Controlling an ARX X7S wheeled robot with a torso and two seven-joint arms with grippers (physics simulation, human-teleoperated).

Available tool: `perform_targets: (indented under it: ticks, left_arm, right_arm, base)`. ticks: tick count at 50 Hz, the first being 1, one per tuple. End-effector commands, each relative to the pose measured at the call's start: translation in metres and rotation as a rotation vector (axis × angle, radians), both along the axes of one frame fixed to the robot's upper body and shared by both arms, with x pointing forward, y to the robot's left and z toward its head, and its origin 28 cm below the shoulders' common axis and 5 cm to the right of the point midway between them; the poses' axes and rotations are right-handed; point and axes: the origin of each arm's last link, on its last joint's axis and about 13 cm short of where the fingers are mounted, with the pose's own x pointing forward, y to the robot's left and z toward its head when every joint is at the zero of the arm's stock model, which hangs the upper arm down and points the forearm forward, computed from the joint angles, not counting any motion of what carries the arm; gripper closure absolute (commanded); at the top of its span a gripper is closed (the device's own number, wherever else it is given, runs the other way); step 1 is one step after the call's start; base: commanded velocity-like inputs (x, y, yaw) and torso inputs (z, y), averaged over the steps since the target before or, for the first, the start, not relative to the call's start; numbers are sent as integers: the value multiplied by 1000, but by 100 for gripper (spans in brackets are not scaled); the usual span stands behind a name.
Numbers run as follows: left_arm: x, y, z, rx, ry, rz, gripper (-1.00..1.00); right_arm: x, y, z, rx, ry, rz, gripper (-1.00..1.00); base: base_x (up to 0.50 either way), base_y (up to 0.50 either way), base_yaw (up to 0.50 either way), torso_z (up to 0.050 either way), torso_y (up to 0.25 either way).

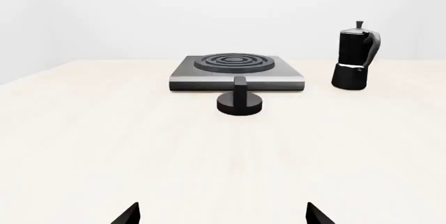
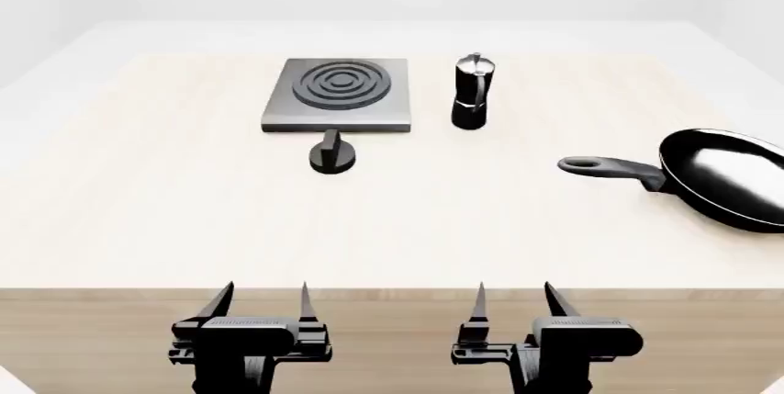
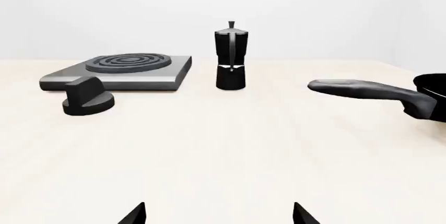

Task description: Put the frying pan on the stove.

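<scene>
The black frying pan (image 2: 725,176) lies on the table at the far right, its long handle (image 2: 609,169) pointing left; the right wrist view shows the handle (image 3: 362,90) and a bit of the rim. The dark-grey stove (image 2: 340,93) with concentric rings sits at the back centre-left, also in the left wrist view (image 1: 237,71) and right wrist view (image 3: 122,71). My left gripper (image 2: 260,302) and right gripper (image 2: 513,300) are both open and empty at the table's near edge, far from pan and stove.
A black-and-silver moka pot (image 2: 471,92) stands right of the stove. A small black knob dial (image 2: 332,153) lies just in front of the stove. The light wooden table (image 2: 184,229) has its front edge right under my grippers.
</scene>
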Motion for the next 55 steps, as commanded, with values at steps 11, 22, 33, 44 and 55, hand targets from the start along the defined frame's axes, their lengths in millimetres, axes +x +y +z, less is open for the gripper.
perform_targets:
  ticks: [11, 22, 33, 44, 55]
  left_arm:
    - [4, 4, 35, 24, -45, -15, -100]
    - [6, 5, 52, 23, -90, -25, -100]
    - [8, 5, 55, 21, -100, -32, -100]
    - [10, 6, 55, 14, -102, -32, -100]
    - [10, 6, 54, 11, -102, -30, -100]
  right_arm:
    - [-2, -4, 45, -13, -56, -4, -100]
    - [-3, -7, 71, -21, -117, -3, -100]
    - [0, -7, 80, -23, -141, -1, -100]
    - [-1, -7, 77, -11, -148, -3, -100]
    - [-3, -7, 73, 0, -149, -8, -100]
  base:
    - [0, 0, 0, 0, 0]
    - [0, 0, 0, 0, 0]
    - [77, 0, 0, 0, 0]
    - [169, 0, 0, 0, 0]
    - [238, 0, 0, 0, 0]
